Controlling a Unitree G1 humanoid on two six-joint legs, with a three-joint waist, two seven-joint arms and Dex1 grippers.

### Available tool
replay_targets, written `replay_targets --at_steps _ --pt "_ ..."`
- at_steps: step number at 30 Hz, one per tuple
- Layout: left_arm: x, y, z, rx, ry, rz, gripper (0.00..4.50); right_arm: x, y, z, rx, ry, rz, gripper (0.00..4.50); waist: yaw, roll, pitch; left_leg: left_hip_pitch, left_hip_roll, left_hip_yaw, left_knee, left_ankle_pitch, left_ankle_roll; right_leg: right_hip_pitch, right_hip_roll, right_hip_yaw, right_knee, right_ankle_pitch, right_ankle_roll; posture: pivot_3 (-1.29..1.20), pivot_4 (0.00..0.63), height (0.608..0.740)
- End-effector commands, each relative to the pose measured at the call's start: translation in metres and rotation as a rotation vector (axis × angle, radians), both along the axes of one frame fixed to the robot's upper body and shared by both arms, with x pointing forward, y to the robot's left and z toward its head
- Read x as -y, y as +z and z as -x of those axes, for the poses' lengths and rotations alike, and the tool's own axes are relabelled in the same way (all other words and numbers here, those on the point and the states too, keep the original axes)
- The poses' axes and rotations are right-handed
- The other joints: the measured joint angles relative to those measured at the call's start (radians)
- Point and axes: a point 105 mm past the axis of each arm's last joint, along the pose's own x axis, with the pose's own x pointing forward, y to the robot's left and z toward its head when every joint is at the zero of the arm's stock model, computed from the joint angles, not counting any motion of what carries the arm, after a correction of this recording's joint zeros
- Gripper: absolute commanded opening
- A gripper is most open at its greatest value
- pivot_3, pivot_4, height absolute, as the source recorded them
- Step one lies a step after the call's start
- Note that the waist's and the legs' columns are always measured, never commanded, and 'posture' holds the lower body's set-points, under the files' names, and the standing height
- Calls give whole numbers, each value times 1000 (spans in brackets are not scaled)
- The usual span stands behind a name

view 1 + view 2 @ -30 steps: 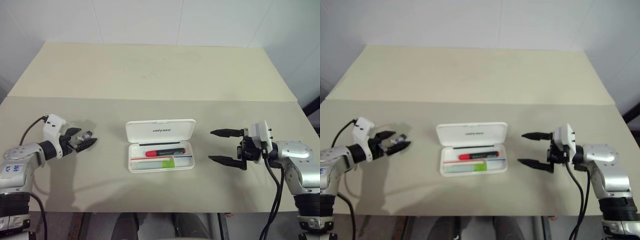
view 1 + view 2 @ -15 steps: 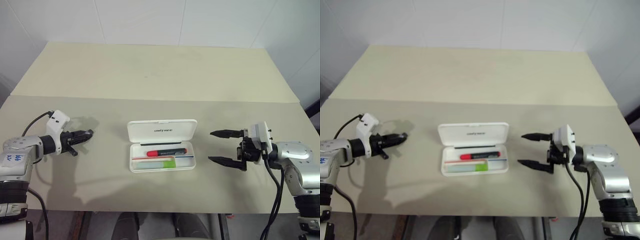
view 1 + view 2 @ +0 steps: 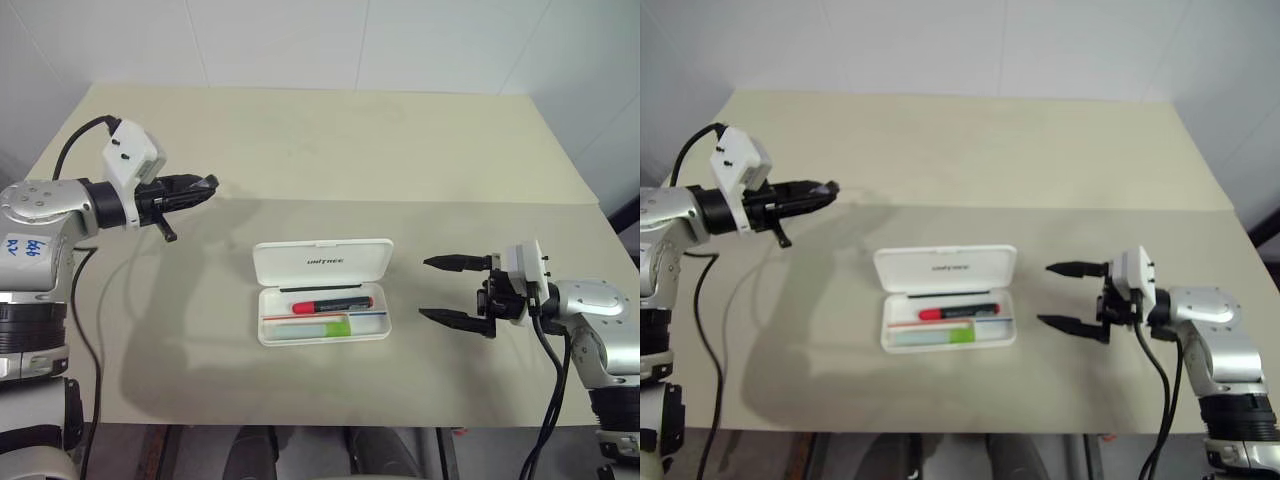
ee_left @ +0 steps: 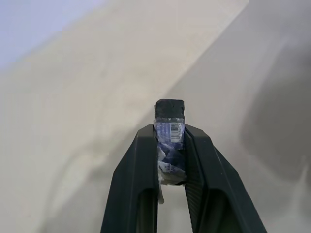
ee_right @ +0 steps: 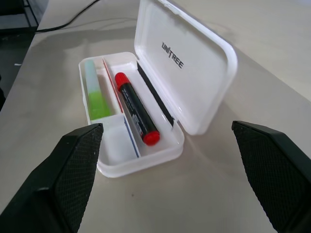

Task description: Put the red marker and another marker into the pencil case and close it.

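- Since the slim red marker (image 3: 331, 302) with its bright red cap and black barrel already lies in the open white hard-plastic pencil case (image 3: 322, 263), you can count the first item as packed.
- Beside it in the same tray, on the side nearer the front edge of the table (image 3: 300, 140), you can see the short mint highlighter with the green cap (image 3: 318, 326).
- The case sits near the middle of the beige table, a little toward the front edge, its lid standing open toward the rear; putting in the object from your left gripper and then closing it is what remains for you.
- Your left gripper (image 3: 205, 185) hangs above the table toward the left edge, well apart from the case, its fingers pinching a small dark, blue-labelled object (image 4: 169, 131) that still has to go into the case.
- Your right gripper (image 3: 449, 292) waits to the right of the case with its fingers (image 5: 77, 160) spread wide and empty, so it looks better placed to swing the lid down.
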Motion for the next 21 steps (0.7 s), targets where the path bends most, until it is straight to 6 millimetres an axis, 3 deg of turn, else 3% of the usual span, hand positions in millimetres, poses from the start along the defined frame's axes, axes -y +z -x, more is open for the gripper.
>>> replay_targets --at_steps 1,7,16,21 --pt "43 32 16 93 -189 17 363 4 12 2 58 -4 -19 4500 1 0 0 0 0 0 1 0 0 0 0 0 0 0 0 0 150 740" --pt "99 32 36 68 -410 8 363 10 19 7 84 8 -42 4500 -2 0 0 0 0 0 1 0 0 1 0 1 1 0 1 0 150 740" --pt "148 13 53 -21 -566 -10 363 30 18 24 67 33 0 4500 2 0 0 0 -1 0 2 0 0 2 0 1 0 1 1 0 150 740" --pt "173 6 68 -61 -645 -11 363 37 14 25 49 -15 25 4500 0 0 0 0 -1 -1 3 1 0 2 0 2 0 1 2 0 150 740"
